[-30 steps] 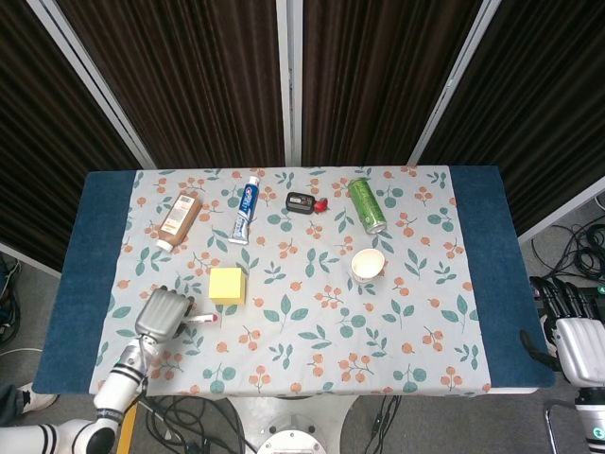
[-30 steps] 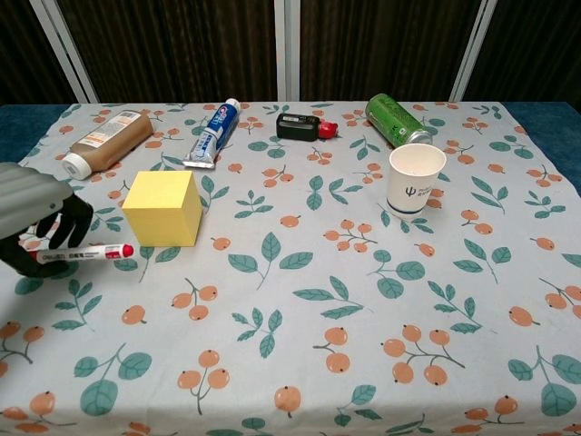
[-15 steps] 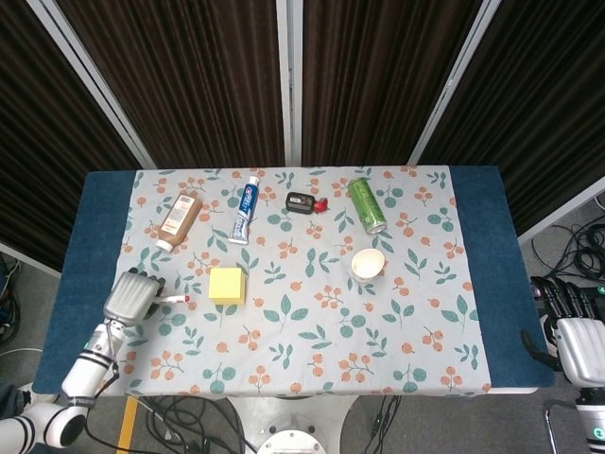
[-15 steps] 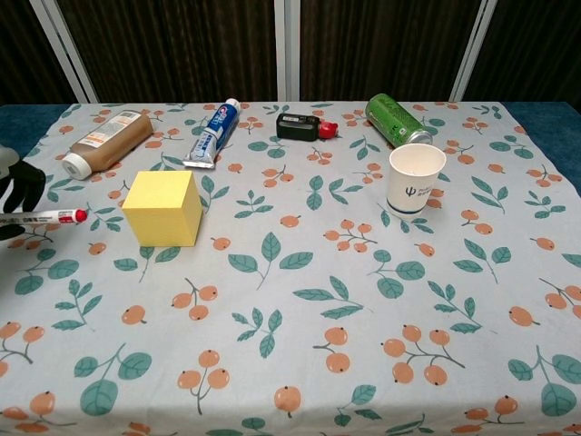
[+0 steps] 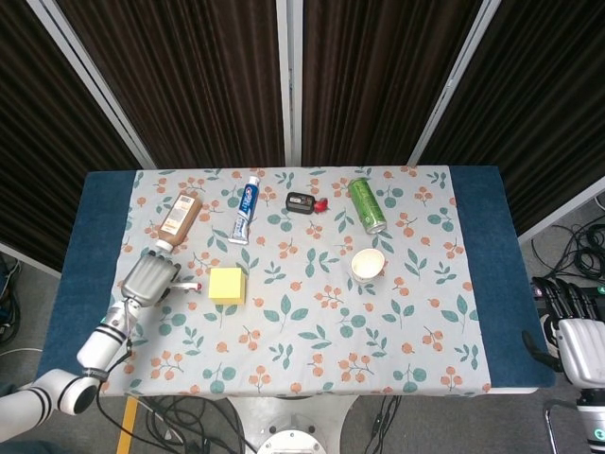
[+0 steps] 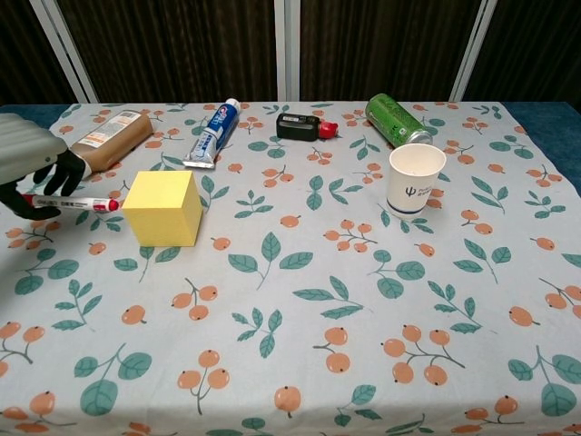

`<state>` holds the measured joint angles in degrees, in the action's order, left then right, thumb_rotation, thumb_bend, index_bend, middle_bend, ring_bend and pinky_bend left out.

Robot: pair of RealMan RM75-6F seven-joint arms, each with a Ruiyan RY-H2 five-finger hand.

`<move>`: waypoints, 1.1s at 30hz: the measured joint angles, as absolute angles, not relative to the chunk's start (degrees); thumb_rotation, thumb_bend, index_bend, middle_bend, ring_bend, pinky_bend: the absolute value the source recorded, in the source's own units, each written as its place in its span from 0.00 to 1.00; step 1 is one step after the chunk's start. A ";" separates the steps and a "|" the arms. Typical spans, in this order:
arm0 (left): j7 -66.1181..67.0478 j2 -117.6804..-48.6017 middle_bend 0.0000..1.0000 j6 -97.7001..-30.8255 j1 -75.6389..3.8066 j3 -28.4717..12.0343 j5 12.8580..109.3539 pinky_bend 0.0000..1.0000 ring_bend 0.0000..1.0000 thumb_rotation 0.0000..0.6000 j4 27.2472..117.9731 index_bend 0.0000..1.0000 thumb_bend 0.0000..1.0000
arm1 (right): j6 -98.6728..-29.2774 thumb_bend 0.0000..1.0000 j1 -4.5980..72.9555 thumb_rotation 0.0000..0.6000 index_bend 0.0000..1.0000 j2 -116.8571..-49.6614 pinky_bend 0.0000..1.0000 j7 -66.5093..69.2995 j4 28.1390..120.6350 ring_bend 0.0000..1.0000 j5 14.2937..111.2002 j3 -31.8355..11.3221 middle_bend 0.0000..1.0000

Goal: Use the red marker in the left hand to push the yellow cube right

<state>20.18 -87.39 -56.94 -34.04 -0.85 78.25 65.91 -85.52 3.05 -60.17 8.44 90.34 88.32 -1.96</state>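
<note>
Left hand (image 6: 34, 163) sits low over the left part of the floral tablecloth (image 5: 312, 331), forearm reaching in from the near-left corner. Fingers are curled around the white-barrelled red marker (image 6: 73, 203), which lies roughly level, red cap pointing right, tip just beside the left face of the yellow cube (image 6: 163, 208); contact cannot be told. The cube stands left of centre, near the brown squeeze bottle (image 5: 179, 217). Half a second earlier the marker tip was further left, well apart from the cube; the cube is unmoved. Right hand (image 5: 570, 322) hangs off the table's right edge; finger state unclear.
</note>
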 measured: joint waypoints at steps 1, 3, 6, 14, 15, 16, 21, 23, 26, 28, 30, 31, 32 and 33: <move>20.45 -87.55 0.76 -56.59 -34.32 -0.93 78.31 0.49 0.57 1.00 65.87 0.71 0.37 | -85.51 0.27 3.03 1.00 0.03 -60.16 0.00 8.47 90.34 0.00 88.27 -1.96 0.10; 21.19 -87.97 0.76 -55.76 -34.91 -1.07 78.37 0.49 0.57 1.00 65.84 0.71 0.37 | -85.50 0.27 2.98 1.00 0.03 -60.11 0.00 8.51 90.33 0.00 88.20 -1.96 0.10; 22.09 -88.63 0.76 -54.75 -35.58 -1.22 78.30 0.49 0.57 1.00 66.01 0.71 0.37 | -85.56 0.27 2.88 1.00 0.03 -60.08 0.00 8.60 90.30 0.00 88.13 -1.95 0.10; 24.17 -89.77 0.76 -53.46 -36.95 -1.98 77.79 0.49 0.57 1.00 67.48 0.71 0.37 | -85.44 0.27 2.82 1.00 0.03 -60.23 0.00 8.85 89.99 0.00 88.18 -1.86 0.10; 24.63 -89.98 0.76 -53.22 -37.21 -2.21 77.55 0.48 0.57 1.00 67.62 0.71 0.37 | -85.51 0.27 2.80 1.00 0.03 -60.21 0.00 8.88 89.97 0.00 88.20 -1.86 0.10; 25.01 -90.16 0.76 -53.03 -37.41 -2.37 77.35 0.48 0.57 1.00 67.71 0.71 0.37 | -85.56 0.27 2.76 1.00 0.03 -60.19 0.00 8.97 89.91 0.00 88.20 -1.87 0.10; 27.67 -91.32 0.76 -51.71 -38.67 -3.41 75.62 0.48 0.57 1.00 67.96 0.71 0.37 | -85.46 0.27 2.75 1.00 0.03 -60.05 0.00 9.25 89.70 0.00 88.10 -1.91 0.10; 28.40 -91.78 0.76 -51.19 -39.16 -3.95 74.71 0.49 0.57 1.00 68.08 0.71 0.37 | -85.49 0.27 2.77 1.00 0.03 -60.04 0.00 9.34 89.62 0.00 88.20 -1.92 0.10; 29.50 -92.52 0.76 -50.63 -40.11 -4.89 73.54 0.49 0.57 1.00 68.29 0.71 0.37 | -85.33 0.27 2.85 1.00 0.03 -60.06 0.00 9.52 89.51 0.00 88.18 -1.95 0.10; 30.18 -92.93 0.76 -50.30 -40.80 -5.51 72.86 0.48 0.57 1.00 68.44 0.71 0.38 | -85.26 0.27 2.91 1.00 0.03 -60.07 0.00 9.60 89.44 0.00 88.23 -1.97 0.10; 30.79 -93.31 0.76 -49.92 -41.53 -6.13 72.14 0.48 0.57 1.00 68.61 0.71 0.38 | -85.28 0.27 2.94 1.00 0.03 -60.04 0.00 9.66 89.41 0.00 88.28 -1.98 0.10; 31.06 -93.48 0.76 -49.72 -41.84 -6.36 71.82 0.49 0.57 1.00 68.67 0.71 0.38 | -85.34 0.27 2.92 1.00 0.03 -60.03 0.00 9.68 89.40 0.00 88.32 -1.98 0.10; 31.38 -93.66 0.76 -49.51 -42.15 -6.57 71.48 0.48 0.57 1.00 68.71 0.71 0.38 | -85.40 0.27 2.90 1.00 0.03 -60.02 0.00 9.72 89.38 0.00 88.33 -1.99 0.10; 31.86 -93.94 0.76 -49.15 -42.63 -6.86 70.98 0.49 0.57 1.00 68.75 0.71 0.38 | -85.43 0.27 2.87 1.00 0.03 -60.01 0.00 9.77 89.35 0.00 88.32 -1.99 0.10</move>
<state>31.86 -93.94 -49.15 -42.63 -6.86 70.98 68.75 -85.43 2.87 -60.01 9.77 89.35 88.32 -1.99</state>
